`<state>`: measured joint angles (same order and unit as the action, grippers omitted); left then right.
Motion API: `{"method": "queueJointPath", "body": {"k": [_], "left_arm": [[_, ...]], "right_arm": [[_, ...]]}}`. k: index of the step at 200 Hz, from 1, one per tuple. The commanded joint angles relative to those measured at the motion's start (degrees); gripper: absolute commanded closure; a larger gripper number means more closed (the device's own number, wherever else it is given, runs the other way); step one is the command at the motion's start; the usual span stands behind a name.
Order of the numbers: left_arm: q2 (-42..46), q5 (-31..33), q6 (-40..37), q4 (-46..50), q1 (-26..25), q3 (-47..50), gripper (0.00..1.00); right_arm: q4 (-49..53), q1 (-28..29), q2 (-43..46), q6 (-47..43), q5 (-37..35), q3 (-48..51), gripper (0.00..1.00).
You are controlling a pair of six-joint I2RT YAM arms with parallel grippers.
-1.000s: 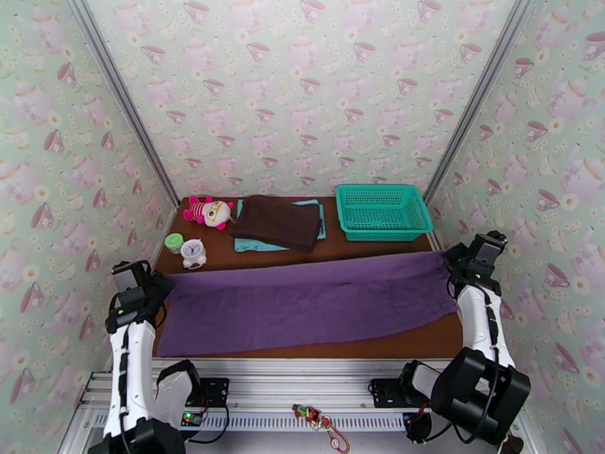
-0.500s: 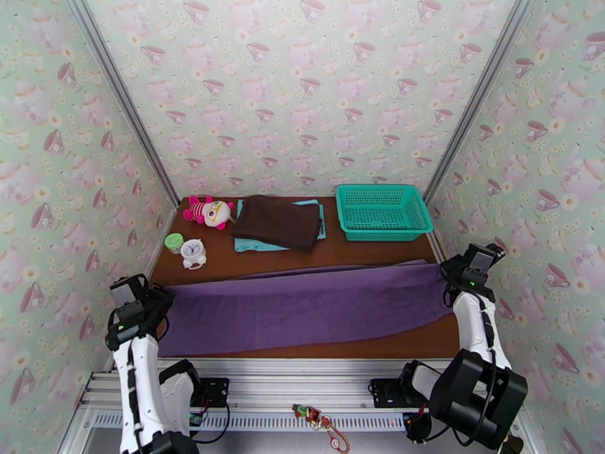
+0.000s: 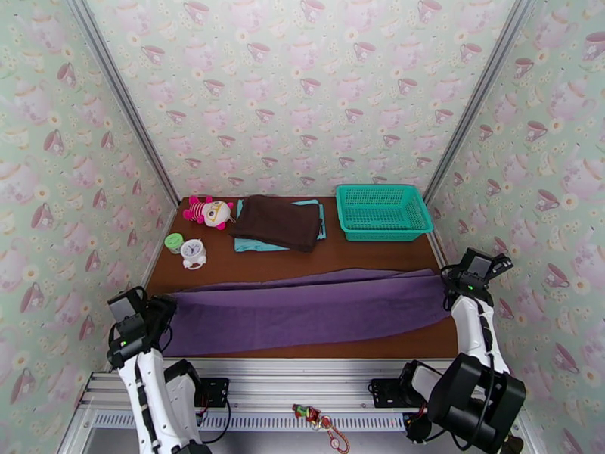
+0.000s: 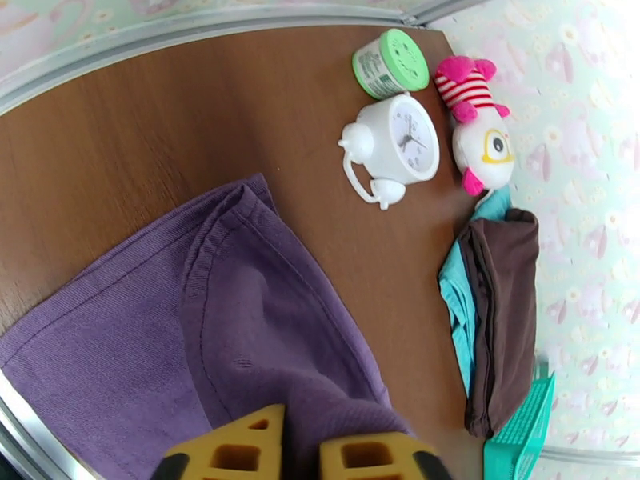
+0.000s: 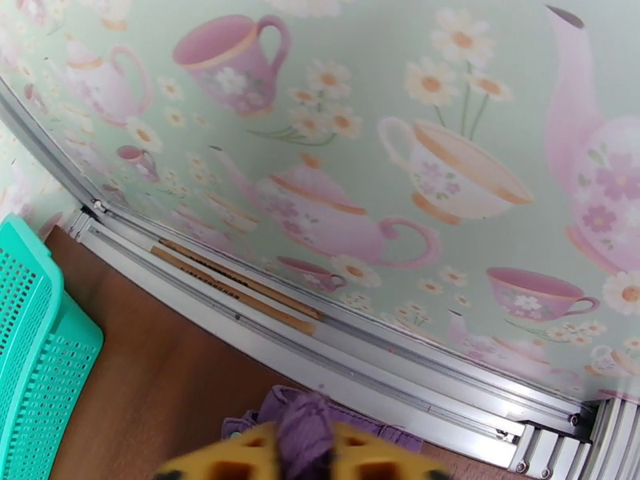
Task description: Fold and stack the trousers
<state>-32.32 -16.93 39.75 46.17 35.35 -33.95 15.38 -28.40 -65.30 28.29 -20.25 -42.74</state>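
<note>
The left tool (image 4: 302, 430) at 9 o'clock and the right tool (image 5: 304, 438) at 3 o'clock each have the trousers (image 3: 302, 312) between their fingers. I cannot tell whether they pinch. Pulling away may snag the cloth and drag the fold askew.

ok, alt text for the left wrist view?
The purple trousers lie spread on a brown table, a ridge of the cloth caught between the fingers of the left claw. Beyond sit a white clock, a green-lidded cup, a pink plush toy, and a dark brown garment on teal cloth.
</note>
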Motion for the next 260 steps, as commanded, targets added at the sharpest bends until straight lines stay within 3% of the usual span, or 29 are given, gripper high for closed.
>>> {"method": "queueJointPath", "body": {"k": [1,25,43,60,76,88,96,105,123,137,166,188,228,260], "left_arm": [[3.19,-3.59,1.04,1.1,0.51,0.61,0.67],[8.92,-3.65,0.96,3.88,0.55,0.18,0.65],[12.89,-4.08,0.98,4.19,0.29,-0.39,0.65],[13.11,-5.95,-0.23,3.04,0.03,-0.13,0.65],[8.91,-12.18,-1.09,-1.5,-1.43,1.66,0.65],[2.66,-14.6,-2.35,-5.5,-6.1,2.56,0.65],[-2.36,-14.1,-3.04,-8.03,-11.76,2.52,0.65],[-7.54,-9.45,-3.92,-10.19,-20.98,1.42,0.64],[-18.02,8.08,-5.33,-11.31,-41.99,-3.61,0.58],[-27.1,13.67,-6.32,-11.35,-49.0,-7.47,0.57],[-38.36,18.31,-7.53,-12.47,-51.15,-10.21,0.56],[-44.52,22.03,-9.29,-11.79,-50.93,-11.8,0.56],[-53.82,23.63,-9.8,-12.07,-49.95,-14.16,0.56],[-58.79,24.15,-8.81,-15.15,-47.61,-14.3,0.56]], "right_arm": [[0.64,-0.43,0.67,0.97,-0.75,0.48,0.28],[0.88,-0.43,7.78,1.12,-0.16,3.16,0.12],[-2.37,-0.43,17.98,0.36,4.41,6.72,0.08],[-8.1,-0.41,23.36,-0.87,19.65,9.12,0.04],[-8.07,0.23,21.33,1.09,33.31,6.95,0.07],[-7.25,3.25,16.06,-0.35,44.6,3.99,0.11],[-3.74,7.74,10.98,-2.88,47.81,1.11,0.13],[0.91,15.91,6.69,-7.59,46.88,-2.56,0.14],[7.97,32.58,-0.92,-13.69,37.59,-7.97,0.14],[8.31,40.1,-7.42,-13.1,36.72,-10.38,0.2],[5.43,50.38,-19.48,-11.72,36.1,-12.89,0.23],[2.88,55.07,-27.0,-10.42,36.91,-14.55,0.23],[1.82,57.92,-37.05,-9.2,38.88,-17.2,0.23],[3.98,57.58,-42.54,-10.52,35.77,-20.89,0.22]]}}
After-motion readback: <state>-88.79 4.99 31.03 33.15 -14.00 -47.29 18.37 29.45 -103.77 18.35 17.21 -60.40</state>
